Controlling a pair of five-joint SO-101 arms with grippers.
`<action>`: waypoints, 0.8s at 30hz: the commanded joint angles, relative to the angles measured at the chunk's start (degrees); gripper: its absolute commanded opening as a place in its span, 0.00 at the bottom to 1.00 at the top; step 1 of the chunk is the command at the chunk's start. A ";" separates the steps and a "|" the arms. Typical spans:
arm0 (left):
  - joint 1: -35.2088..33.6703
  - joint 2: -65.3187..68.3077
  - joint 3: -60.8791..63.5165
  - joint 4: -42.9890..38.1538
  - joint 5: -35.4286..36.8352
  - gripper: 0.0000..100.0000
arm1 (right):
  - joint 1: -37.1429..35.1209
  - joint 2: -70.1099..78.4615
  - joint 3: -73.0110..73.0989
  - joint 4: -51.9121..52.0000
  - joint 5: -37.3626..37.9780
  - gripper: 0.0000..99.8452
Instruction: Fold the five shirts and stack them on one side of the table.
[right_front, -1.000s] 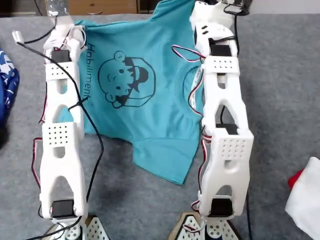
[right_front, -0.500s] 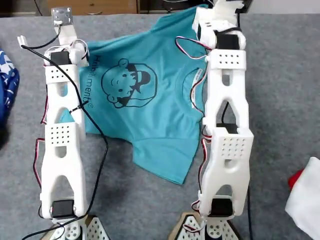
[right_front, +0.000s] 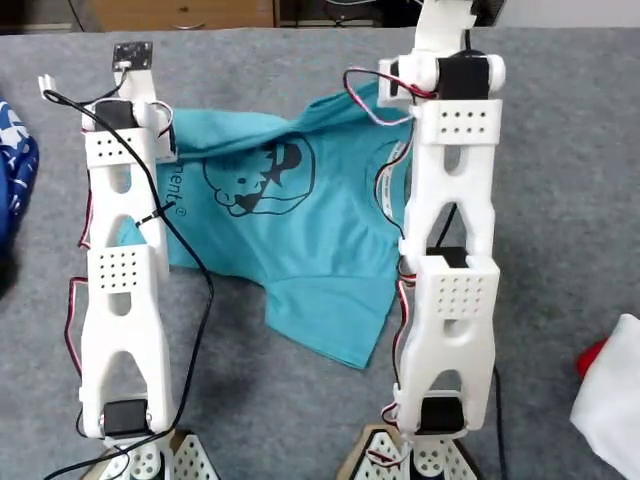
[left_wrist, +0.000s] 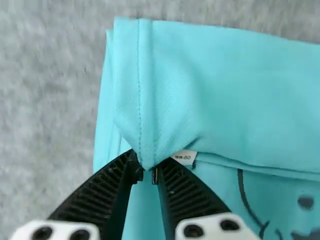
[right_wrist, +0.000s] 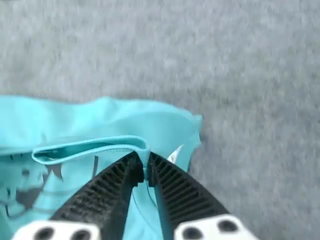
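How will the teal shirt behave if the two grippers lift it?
Probably floppy: the teal shirt bunches and folds where the left gripper and right gripper pinch it. Likely light, as small pinches hold it. Its free part would probably sag between them.

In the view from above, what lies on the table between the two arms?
The teal shirt lies there, as the high view shows. The left pincer and the right pincer are both shut on its edge.
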 joint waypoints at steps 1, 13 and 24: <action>-1.32 -1.36 -2.55 4.13 -0.35 0.02 | -0.13 -0.57 -1.19 2.37 0.53 0.00; -3.96 -0.84 -2.46 5.54 -2.73 0.02 | -2.51 -16.75 36.88 1.85 0.70 0.00; -3.87 -0.84 -2.02 7.56 -7.74 0.02 | -6.11 -40.48 85.49 -17.14 0.62 0.00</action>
